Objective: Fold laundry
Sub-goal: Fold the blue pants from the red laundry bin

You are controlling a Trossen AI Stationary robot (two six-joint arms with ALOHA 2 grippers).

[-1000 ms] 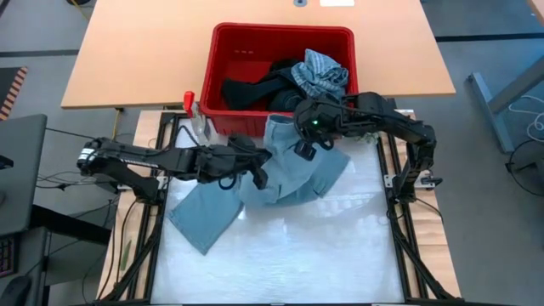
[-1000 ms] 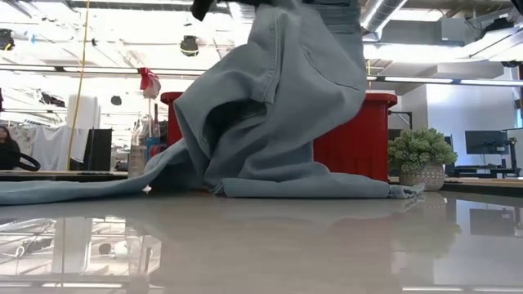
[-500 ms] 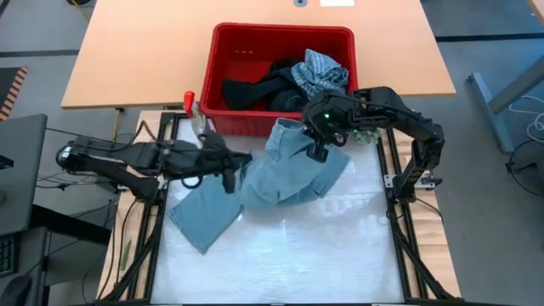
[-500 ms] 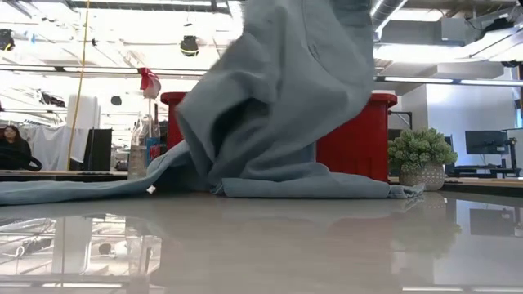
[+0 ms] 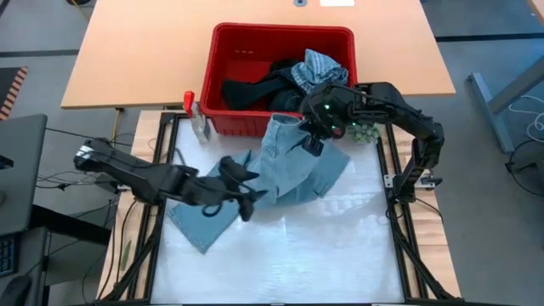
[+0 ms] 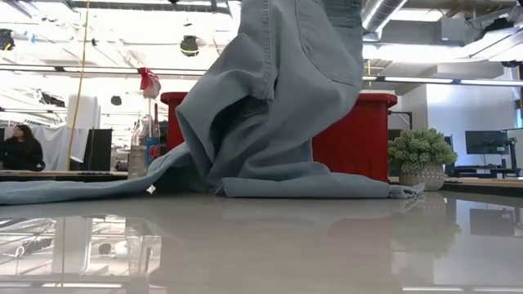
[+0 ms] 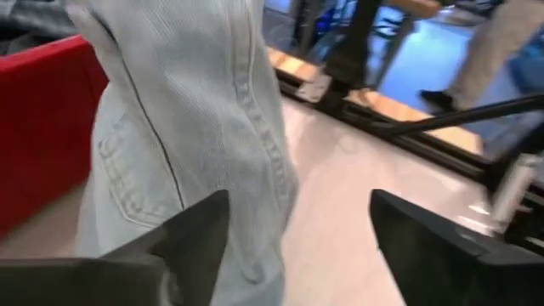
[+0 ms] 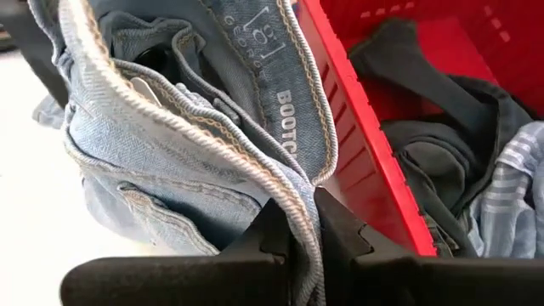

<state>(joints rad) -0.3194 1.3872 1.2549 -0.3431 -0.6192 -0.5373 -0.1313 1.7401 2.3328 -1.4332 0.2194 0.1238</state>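
On white surface (image 5: 340,246), front of red basket (image 5: 234,38): item 1, light blue jeans (image 5: 293,170). I see the waistband lifted at the basket's front wall, the rest draped down; one leg lies flat toward the left edge. Low view: jeans hang from above, hem pooled on surface.

Right tool (image 8: 293,234): clamped on jeans' waistband, held up just beside basket wall; wrist view shows denim edge pinched btwn fingers (image 8: 340,234).

Left tool (image 5: 246,204): spread wide, nothing in it, over surface just beside jeans' left side; wrist view shows fingers (image 7: 200,229) apart w/ denim ahead.

Item 2, in basket: black garments (image 5: 255,89) and grey-blue striped cloth (image 5: 321,70), piled at right half.

Misc: bottle (image 6: 145,143) by basket's left corner; plant (image 6: 418,155) at right in low view; person (image 6: 20,151) far bkgd.
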